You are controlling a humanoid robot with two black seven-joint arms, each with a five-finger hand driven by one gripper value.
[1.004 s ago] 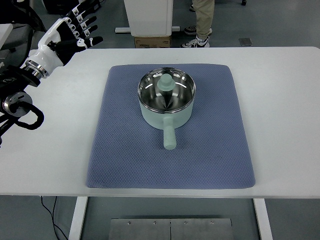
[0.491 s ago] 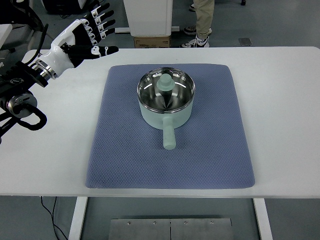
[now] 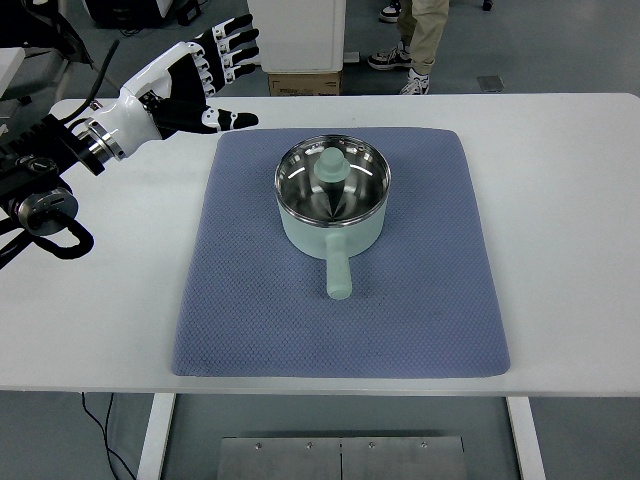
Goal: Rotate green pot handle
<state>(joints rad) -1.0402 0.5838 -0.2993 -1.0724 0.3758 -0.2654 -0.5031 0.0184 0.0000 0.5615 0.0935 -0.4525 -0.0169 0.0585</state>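
Green pot [image 3: 332,205]: it is sitting upright in the middle of the blue mat [image 3: 240,310], slightly toward the far side; its steel inside is showing, and a clear lid with a green knob is covering the pot.
Handle [image 3: 338,270]: it is sticking straight out toward the near edge of the mat, lying low over the cloth, with nothing touching it.
Blue mat: it is lying flat and covering the centre of the white worktop [image 3: 570,200], with the pot as the only thing on it.
Left hand [image 3: 195,75]: it is hanging above the far left corner of the mat, fingers spread and holding nothing, thumb pointing right toward the pot; it is well apart from the pot and the handle.
Right hand: it is not showing anywhere.
Background: a person's legs and shoes [image 3: 405,70] are standing beyond the far edge, next to a cardboard box [image 3: 305,83].
Step in hand: judging by the gap, this is the approach; no contact is being made yet and the turning is not yet begun.
Next move: the hand is needing to travel right and near, drop down to the handle, and close around it or push against its side, so the pot is swinging round on the mat rather than sliding or tipping.
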